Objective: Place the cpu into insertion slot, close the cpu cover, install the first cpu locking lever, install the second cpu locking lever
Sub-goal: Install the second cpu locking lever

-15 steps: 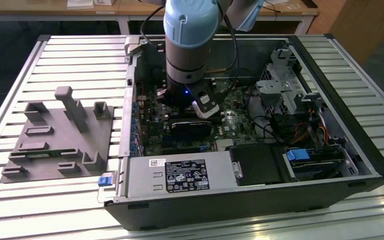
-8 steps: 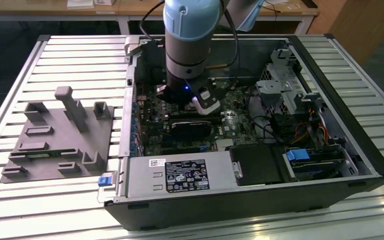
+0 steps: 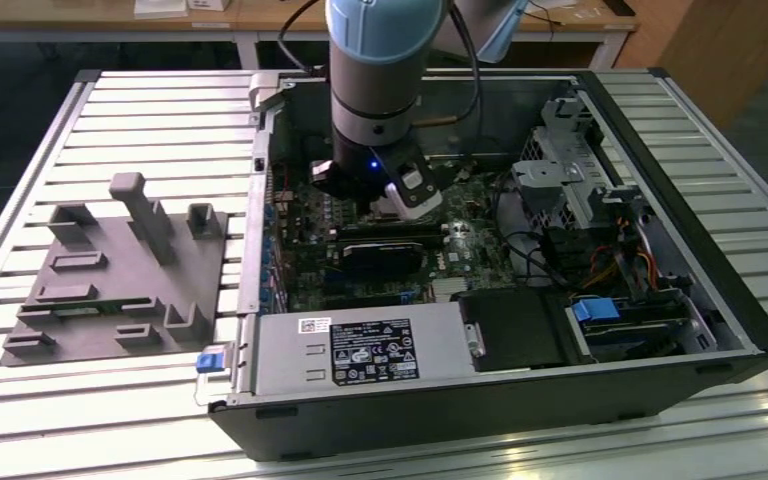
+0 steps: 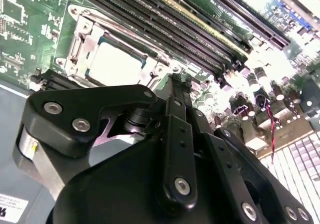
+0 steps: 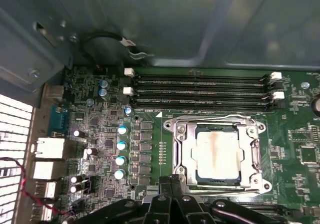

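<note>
In the exterior view, a grey moulded fixture [image 3: 117, 275] with upright pegs and shallow pockets lay on the ribbed metal table [image 3: 37, 400] at about 9 o'clock of the scene. At the centre, an open black computer case [image 3: 518, 410] held a green motherboard [image 3: 311, 265], a boxy silver power supply [image 3: 357, 352] at 6 o'clock, and a grey drive cage [image 3: 578, 165] with cables at 3 o'clock. The cylindrical grey-and-blue arm [image 3: 377, 70] descended into the case from 12 o'clock, with the gripper [image 3: 404, 200] low over the board.

In the first wrist view, silver-topped capacitors [image 5: 121, 151] stood in a column at 9 o'clock of the insertion slot [image 5: 218, 154]. Long black memory slots [image 5: 200, 88] with white latches ran at 12 o'clock of it. The cpu [image 5: 216, 151], a flat square with a dull, stained metal top, sat inside the slot. The cpu cover [image 5: 182, 151], a thin silvery frame with a square window, lay flat around the chip. The black fingers [image 5: 172, 189] were pressed together, gripping nothing, at 8 o'clock of the slot and just beside its edge.

In the second wrist view, the cpu [image 4: 115, 63] lay framed by the cover [image 4: 82, 46], with the closed black linkage of the gripper [image 4: 176, 78] at 5 o'clock of it.
</note>
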`<state>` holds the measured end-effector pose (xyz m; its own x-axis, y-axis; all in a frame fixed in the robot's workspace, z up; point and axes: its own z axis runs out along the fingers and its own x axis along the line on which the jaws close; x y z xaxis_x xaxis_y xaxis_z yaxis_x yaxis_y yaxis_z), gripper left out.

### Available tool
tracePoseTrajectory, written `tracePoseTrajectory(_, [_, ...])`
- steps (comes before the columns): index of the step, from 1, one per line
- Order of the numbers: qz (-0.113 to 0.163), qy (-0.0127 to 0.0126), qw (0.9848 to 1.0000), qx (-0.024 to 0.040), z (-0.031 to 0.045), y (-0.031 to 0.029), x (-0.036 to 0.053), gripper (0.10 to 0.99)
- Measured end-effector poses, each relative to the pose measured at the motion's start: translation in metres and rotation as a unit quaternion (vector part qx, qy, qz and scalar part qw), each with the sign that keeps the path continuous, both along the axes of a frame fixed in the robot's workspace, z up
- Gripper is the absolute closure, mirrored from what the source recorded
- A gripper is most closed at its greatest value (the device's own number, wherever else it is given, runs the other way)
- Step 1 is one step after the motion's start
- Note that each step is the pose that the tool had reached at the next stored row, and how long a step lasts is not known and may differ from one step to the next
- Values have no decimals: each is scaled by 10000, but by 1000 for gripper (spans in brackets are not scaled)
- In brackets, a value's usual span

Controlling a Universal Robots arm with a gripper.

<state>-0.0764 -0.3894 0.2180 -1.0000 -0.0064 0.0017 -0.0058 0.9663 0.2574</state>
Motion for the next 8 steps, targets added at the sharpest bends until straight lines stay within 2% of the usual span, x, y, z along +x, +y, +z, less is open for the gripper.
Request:
tracePoseTrajectory(5, [0, 0, 10000, 0, 66, 0, 2, 969])
tracePoseTrajectory(8, [0, -1, 10000, 1, 69, 0, 2, 969])
